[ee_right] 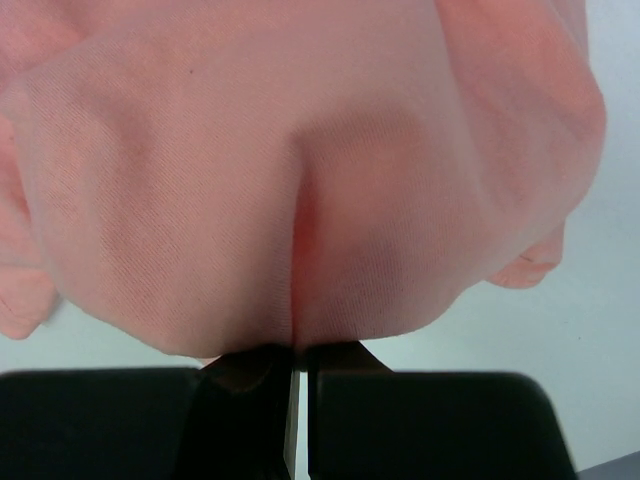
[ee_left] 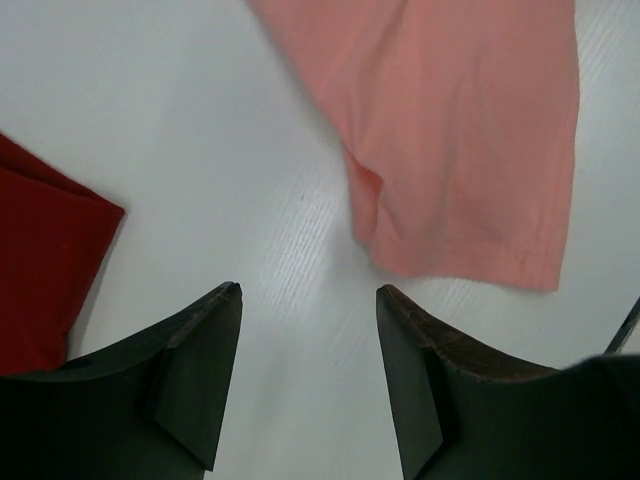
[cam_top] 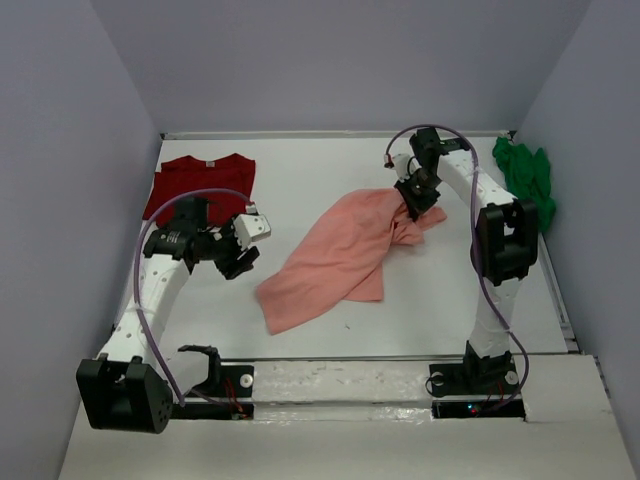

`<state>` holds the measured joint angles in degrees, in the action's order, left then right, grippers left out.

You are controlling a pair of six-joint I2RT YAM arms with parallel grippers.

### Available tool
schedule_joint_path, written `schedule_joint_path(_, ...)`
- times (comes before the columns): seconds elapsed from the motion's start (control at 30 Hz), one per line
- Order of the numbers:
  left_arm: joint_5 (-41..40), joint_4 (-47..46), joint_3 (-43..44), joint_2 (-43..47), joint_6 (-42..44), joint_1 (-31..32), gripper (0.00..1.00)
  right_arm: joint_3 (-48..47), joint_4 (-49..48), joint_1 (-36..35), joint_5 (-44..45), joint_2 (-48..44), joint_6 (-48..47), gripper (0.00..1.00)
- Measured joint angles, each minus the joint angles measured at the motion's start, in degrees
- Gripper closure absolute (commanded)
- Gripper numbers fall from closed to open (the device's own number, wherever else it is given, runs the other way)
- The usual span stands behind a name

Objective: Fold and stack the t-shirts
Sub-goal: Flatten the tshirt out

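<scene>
Left arm's base [cam_top: 215,382] and right arm's base [cam_top: 478,380] sat bolted at the near edge of the white counter [cam_top: 330,165]. The left arm leaned fwd and bent inward at the elbow. Its left pincer [cam_top: 243,265] pointed toward the counter's middle, between the dark red t-shirt [cam_top: 200,180] and the salmon-pink t-shirt [cam_top: 335,260]. The right arm stood taller, w/ forearm reaching back and wrist turned down. The right pincer [cam_top: 412,205] was clenched on the far right end of the salmon-pink t-shirt, bunching it there. The rest of that cloth trailed diagonally toward the near left, spread on the counter.

The left wrist view showed what the top view didn't: the left pincer [ee_left: 310,295] was released, jaws apart w/ only bare counter between them. A hemmed salmon-pink corner [ee_left: 470,130] lay just ahead and a dark red edge [ee_left: 40,260] off to the left. The right wrist view showed the right pincer [ee_right: 297,360] pressed together, w/ salmon-pink cloth [ee_right: 300,170] pinched in a fold and ballooning over it.

The dark red t-shirt lay flat at far left, small neck label [cam_top: 209,162] showing. The green t-shirt [cam_top: 527,175] was crumpled at the far right edge. Plain grey-lilac walls [cam_top: 60,150] closed the counter on three sides.
</scene>
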<state>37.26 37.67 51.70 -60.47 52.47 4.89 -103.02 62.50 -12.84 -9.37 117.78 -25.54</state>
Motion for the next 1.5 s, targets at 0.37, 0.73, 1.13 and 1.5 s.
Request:
schedule_joint_path(0.37,-12.6,18.8,1.8,-0.7,14.2,9.8,0.28,0.0,-0.5,0.0,1.1,1.9,1.8,1.00)
schedule_joint_path(0.73,-16.9,14.7,-5.0,-0.3,5.9,30.3,0.23,0.4,-0.6,0.0,2.7,2.4,2.5,1.00)
schedule_joint_path(1.13,-17.8,1.0,-8.0,-4.8,-2.2,34.9,0.30,0.9,-1.0,0.0,3.2,2.4,2.5,1.00)
schedule_joint_path(1.5,-17.2,-2.6,-9.5,-10.8,-4.0,36.7,0.28,2.1,-1.8,0.0,3.4,2.4,2.4,1.00)
